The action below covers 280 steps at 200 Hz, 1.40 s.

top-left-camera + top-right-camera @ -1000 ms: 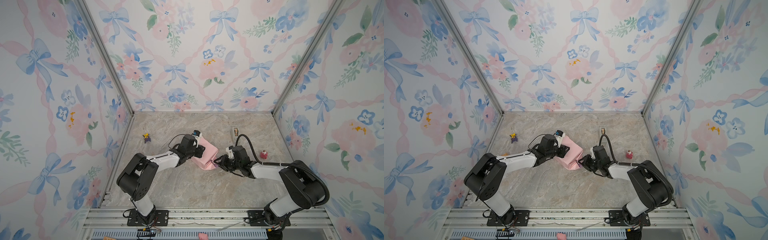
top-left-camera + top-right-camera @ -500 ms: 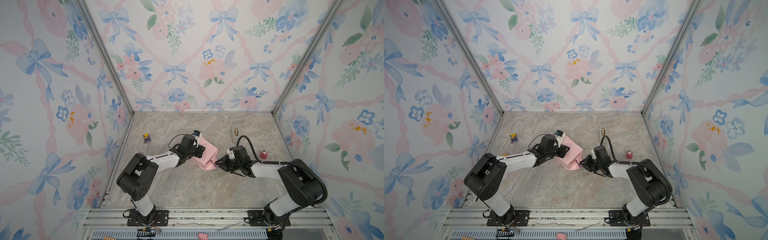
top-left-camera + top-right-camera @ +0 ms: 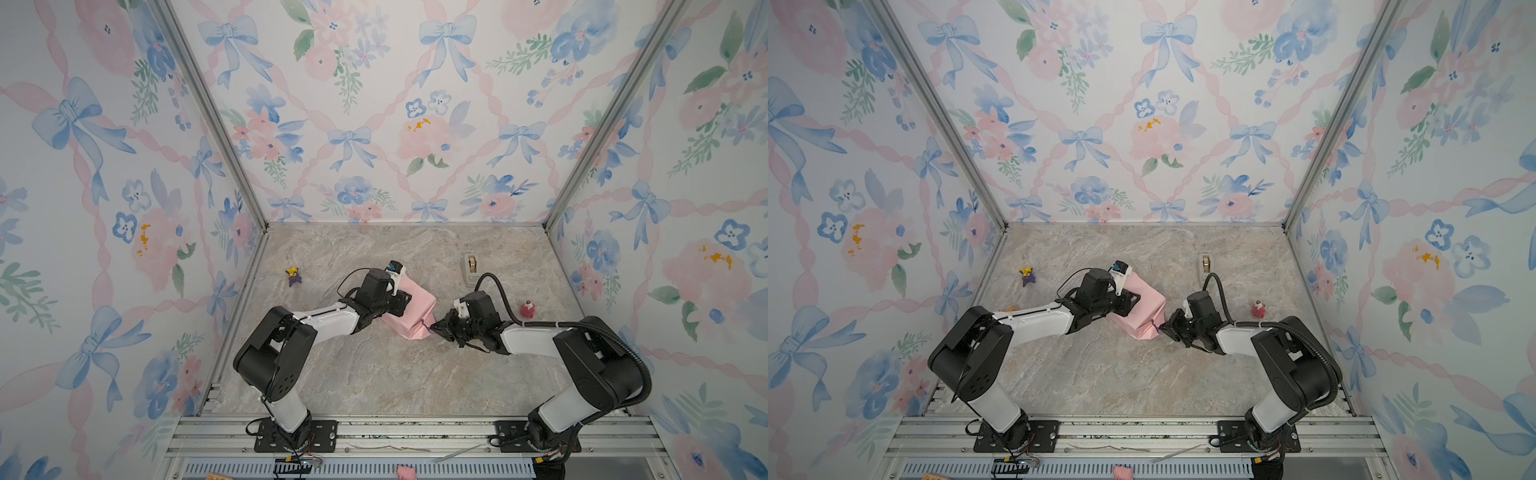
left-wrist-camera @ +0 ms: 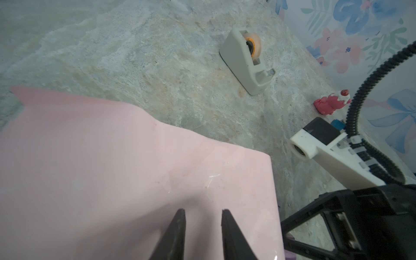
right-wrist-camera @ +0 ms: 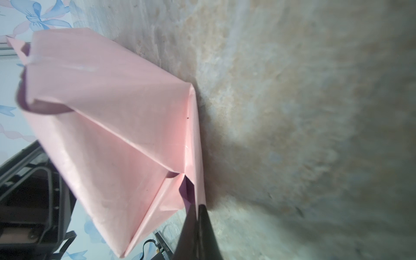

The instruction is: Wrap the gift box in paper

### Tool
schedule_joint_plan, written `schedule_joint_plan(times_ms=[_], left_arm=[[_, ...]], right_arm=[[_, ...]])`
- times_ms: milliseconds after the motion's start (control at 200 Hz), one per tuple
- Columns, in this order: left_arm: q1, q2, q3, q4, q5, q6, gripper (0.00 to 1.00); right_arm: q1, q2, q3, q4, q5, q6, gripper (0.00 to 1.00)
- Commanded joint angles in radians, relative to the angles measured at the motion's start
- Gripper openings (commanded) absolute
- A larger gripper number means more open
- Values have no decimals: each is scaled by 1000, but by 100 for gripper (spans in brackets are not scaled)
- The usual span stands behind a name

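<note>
The paper (image 3: 415, 311) (image 3: 1144, 309), pink face outward, is folded round a boxy shape in the middle of the table. The gift box itself is hidden under it. My left gripper (image 3: 402, 300) (image 4: 203, 211) lies on the top face of the wrapped paper (image 4: 112, 168), its jaws a little apart with nothing between them. At the near right corner, my right gripper (image 3: 433, 328) (image 5: 197, 206) is shut on the thin edge of a folded end flap (image 5: 195, 157). A strip of lilac underside (image 5: 186, 191) shows beside that flap.
A grey tape dispenser (image 3: 470, 268) (image 4: 245, 63) stands behind the right arm. A small red figurine (image 3: 528, 308) (image 4: 331, 104) sits near the right wall, and a purple and yellow figurine (image 3: 294, 275) at the back left. Floral walls close three sides.
My right gripper has closed onto the paper's end flap at the near right corner. The left jaws have widened slightly. Both arms have hardly moved.
</note>
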Motion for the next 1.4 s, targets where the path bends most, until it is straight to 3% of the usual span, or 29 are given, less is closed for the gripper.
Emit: schedule_joint_plan(times_ms=[0,430,710,835,960,1065,1140,1250,1395], left_arm=[[9,-7,-15,-2,9,64,31],[7,9,-39,4,-2,105,29],[-9,-25,-20,6,20,184,36],[-24,-60,-7,6,34,254,43],[-46,-118,-17,6,62,368,61],[-65,-174,-47,6,121,506,72],[-91,-206,-78,7,124,628,74],[-145,-220,-129,7,37,801,77],[-188,-193,-134,9,-150,811,80]], right_arm=[[4,-14,29,56,-11,47,0],[18,-18,83,97,-7,110,0],[30,46,78,166,1,162,0],[32,46,79,181,3,170,0],[32,46,75,176,9,167,0],[32,46,75,165,9,161,0],[34,46,75,165,7,160,0],[34,46,73,170,7,161,0],[36,46,67,174,7,162,0]])
